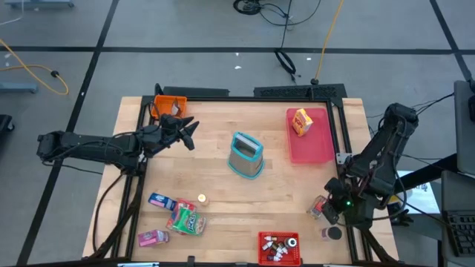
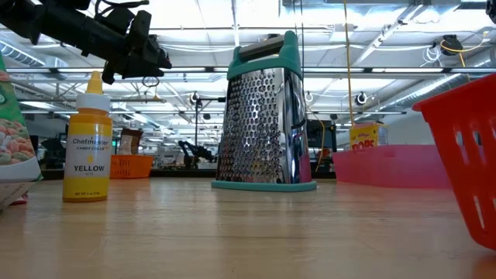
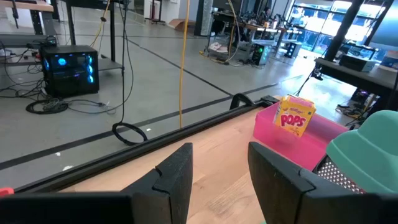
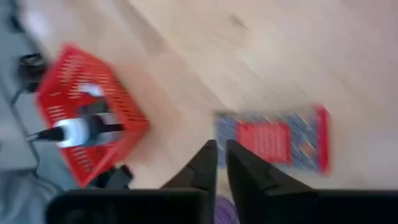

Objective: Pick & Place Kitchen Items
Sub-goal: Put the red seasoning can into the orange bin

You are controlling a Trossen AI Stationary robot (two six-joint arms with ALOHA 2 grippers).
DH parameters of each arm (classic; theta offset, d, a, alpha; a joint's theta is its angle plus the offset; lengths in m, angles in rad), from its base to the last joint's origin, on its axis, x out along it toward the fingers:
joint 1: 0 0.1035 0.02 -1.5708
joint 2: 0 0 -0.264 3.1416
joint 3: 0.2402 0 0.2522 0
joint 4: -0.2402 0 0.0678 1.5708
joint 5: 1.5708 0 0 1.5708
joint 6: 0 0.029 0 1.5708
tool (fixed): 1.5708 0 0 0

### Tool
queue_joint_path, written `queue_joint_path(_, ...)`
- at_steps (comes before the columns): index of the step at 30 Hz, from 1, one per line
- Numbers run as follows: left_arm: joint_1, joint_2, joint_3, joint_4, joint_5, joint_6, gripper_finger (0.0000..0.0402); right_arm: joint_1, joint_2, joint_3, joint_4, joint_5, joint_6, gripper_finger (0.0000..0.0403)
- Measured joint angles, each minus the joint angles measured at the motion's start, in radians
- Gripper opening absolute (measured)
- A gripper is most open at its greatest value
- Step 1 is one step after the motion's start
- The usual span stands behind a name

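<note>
- Nearest the low camera stands a yellow candy-colour bottle, upright on the table, with a cereal packet at the edge beside it.
- Right gripper: low over the table's near right corner, fingers drawn almost together with nothing seen between them; a clear jar with a red label and cap lies on its side just beyond the tips, apparently not gripped.
- That jar looks light, rigid, and probably slick; judged best gripped across its body.
- Left gripper: raised near the orange bin, fingers partly apart and empty.
- Remaining snack packets lie near the front left; small bottles sit in the red bin.
- Grater stands mid-table; the Pops box rests in the pink tray.
</note>
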Motion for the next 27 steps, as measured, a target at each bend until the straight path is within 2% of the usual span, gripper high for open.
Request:
queue_joint_path(3, 0.0, 0.0, 0.0, 0.001, 0.0, 0.0, 0.0157, -0.002, -0.002, 0.006, 0.047, 0.04, -0.216, 0.0004)
queue_joint_path(8, 0.0, 0.0, 0.0, 0.002, 0.0, -0.01, 0.0157, -0.025, 0.001, 0.006, 0.15, 0.039, -0.491, 0.0004)
queue_joint_path(11, 0.0, 0.0, 0.0, 0.002, 0.0, -0.022, 0.0157, -0.028, -0.001, 0.006, 0.256, 0.061, -0.714, 0.0002)
queue_joint_path(14, 0.0, 0.0, 0.0, 0.004, 0.0, -0.027, 0.0157, -0.028, -0.001, 0.006, 0.283, 0.061, -0.882, 0.0007)
queue_joint_path(16, 0.0, 0.0, 0.0, 0.004, 0.0, -0.04, 0.0157, -0.03, -0.001, 0.006, 0.277, 0.032, -0.98, 0.0008)
queue_joint_path(20, 0.0, 0.0, 0.0, 0.004, 0.0, -0.073, 0.0157, -0.03, -0.001, 0.005, 0.242, -0.044, -1.321, 0.0008)
queue_joint_path(24, 0.0, 0.0, 0.0, 0.004, 0.0, -0.081, 0.0157, -0.037, -0.001, 0.005, 0.281, -0.04, -1.417, 0.0006)
queue_joint_path(27, 0.0, 0.0, 0.0, 0.004, -0.001, -0.077, 0.0157, -0.043, -0.003, 0.005, 0.303, -0.039, -1.56, 0.0001)
